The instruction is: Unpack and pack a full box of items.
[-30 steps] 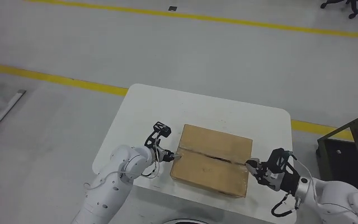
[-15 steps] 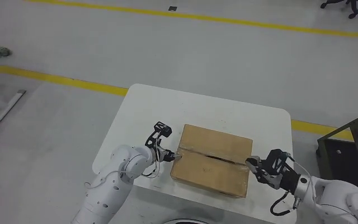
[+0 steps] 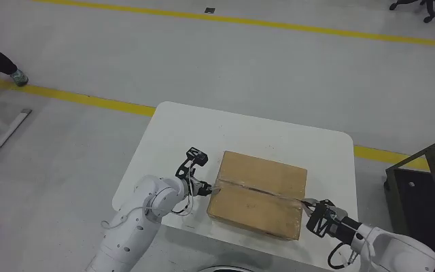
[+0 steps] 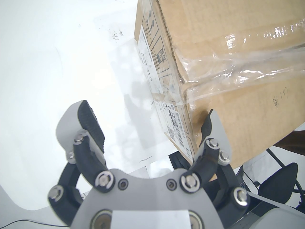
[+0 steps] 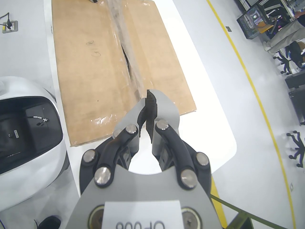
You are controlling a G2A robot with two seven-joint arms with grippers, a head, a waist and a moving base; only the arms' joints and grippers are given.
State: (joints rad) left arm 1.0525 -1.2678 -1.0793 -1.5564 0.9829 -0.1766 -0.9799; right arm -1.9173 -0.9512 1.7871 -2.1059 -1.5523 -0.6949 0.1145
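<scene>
A brown cardboard box (image 3: 258, 194) lies flat on the white table (image 3: 183, 129), its top flaps joined by clear tape (image 5: 119, 24). The seam gapes in a dark slit (image 5: 126, 59) near the middle. My left gripper (image 3: 206, 190) is open at the box's left end. In the left wrist view one of its fingers (image 4: 209, 127) touches the box (image 4: 238, 36) at its labelled end, and the other finger (image 4: 91, 125) stands off over bare table. My right gripper (image 5: 148, 103) is shut at the seam's right end. I cannot tell whether tape is pinched in it.
The box sits toward the table's front edge, with bare table behind it and to its left. A dark cart (image 3: 411, 197) stands on the floor off the table's right side. Yellow lines (image 3: 81, 98) cross the floor.
My right gripper has drawn back toward the table's front right corner and sunk lower at the box's end. The left gripper and the box have stayed put.
</scene>
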